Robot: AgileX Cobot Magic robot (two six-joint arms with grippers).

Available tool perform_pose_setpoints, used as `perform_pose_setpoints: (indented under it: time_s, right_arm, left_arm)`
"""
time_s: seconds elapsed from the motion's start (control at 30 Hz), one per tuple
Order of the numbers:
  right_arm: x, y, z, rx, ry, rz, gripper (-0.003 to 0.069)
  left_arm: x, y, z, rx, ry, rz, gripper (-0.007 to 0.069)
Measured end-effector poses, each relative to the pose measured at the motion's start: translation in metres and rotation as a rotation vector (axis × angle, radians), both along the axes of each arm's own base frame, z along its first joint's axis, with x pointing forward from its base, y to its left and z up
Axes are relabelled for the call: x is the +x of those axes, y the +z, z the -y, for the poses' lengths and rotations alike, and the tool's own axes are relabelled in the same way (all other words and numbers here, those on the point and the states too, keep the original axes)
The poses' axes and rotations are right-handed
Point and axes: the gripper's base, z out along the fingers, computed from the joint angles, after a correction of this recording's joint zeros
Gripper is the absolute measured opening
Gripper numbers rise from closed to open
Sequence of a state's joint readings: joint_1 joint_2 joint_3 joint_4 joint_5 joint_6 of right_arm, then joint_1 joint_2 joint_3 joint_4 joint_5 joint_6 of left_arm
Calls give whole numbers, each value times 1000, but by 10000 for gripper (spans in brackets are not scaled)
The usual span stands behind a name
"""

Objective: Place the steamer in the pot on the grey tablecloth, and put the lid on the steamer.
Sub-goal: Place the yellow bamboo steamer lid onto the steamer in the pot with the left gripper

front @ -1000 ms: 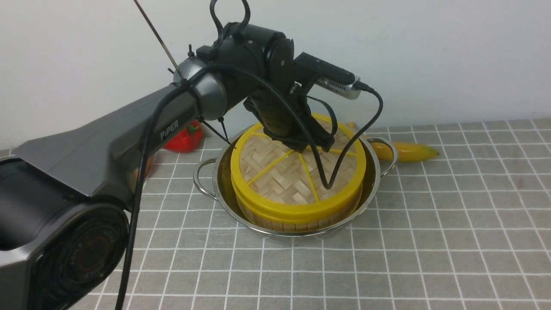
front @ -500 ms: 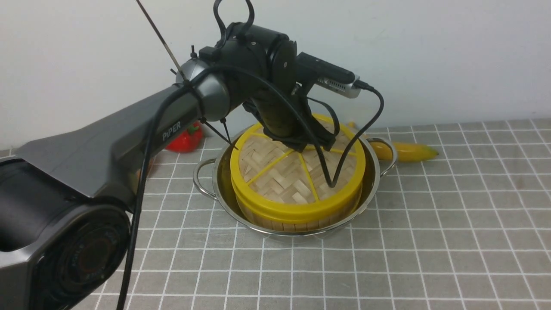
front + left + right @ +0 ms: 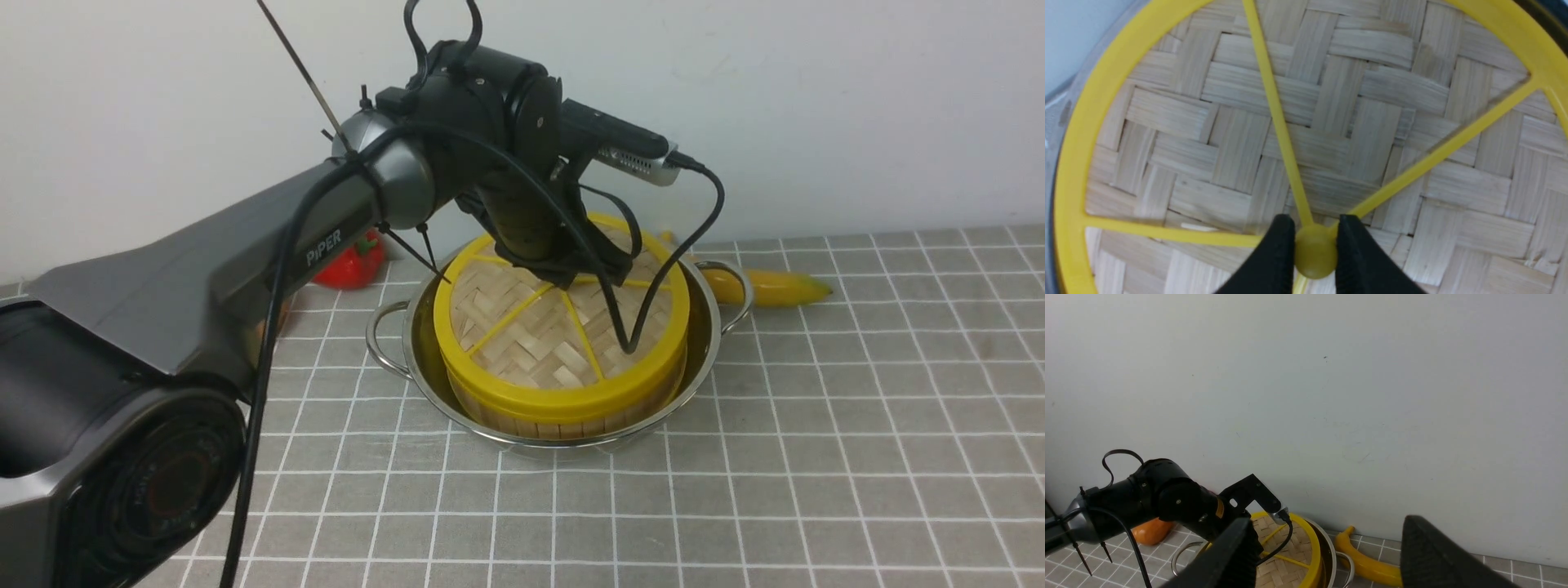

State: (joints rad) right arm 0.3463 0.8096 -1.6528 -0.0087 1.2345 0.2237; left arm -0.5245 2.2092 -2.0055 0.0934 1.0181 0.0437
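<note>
The steel pot point(image 3: 406, 353) stands on the grey tablecloth point(image 3: 816, 457) with the steamer point(image 3: 563, 423) inside it. On the steamer's rim lies the woven lid point(image 3: 531, 347), which fills the left wrist view point(image 3: 1331, 122). My left gripper point(image 3: 1314, 222) reaches down over the lid's middle point(image 3: 571, 273), shut on the lid's yellow hub point(image 3: 1314, 255), one black finger on each side. My right gripper point(image 3: 1327, 522) is open with nothing between its fingers. It hangs high off to the right, facing the wall, and is out of the front view.
A yellow banana point(image 3: 771, 287) lies behind the pot by its right handle. A red pepper point(image 3: 351, 261) sits behind the left arm near the wall, and an orange fruit point(image 3: 1151, 535) lies beside it. The left arm's cable point(image 3: 653, 302) hangs over the lid.
My left wrist and the lid have shifted very slightly to the left. The grip on the hub is unchanged.
</note>
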Motion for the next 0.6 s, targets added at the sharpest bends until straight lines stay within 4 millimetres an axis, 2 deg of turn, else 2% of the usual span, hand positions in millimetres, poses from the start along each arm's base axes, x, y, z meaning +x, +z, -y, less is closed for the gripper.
perform_pose_setpoints:
  time_s: [0.6]
  right_arm:
    - [0,0,0,-1,0,0,466]
  left_arm:
    - [1,-4,1,2,0,-4,116]
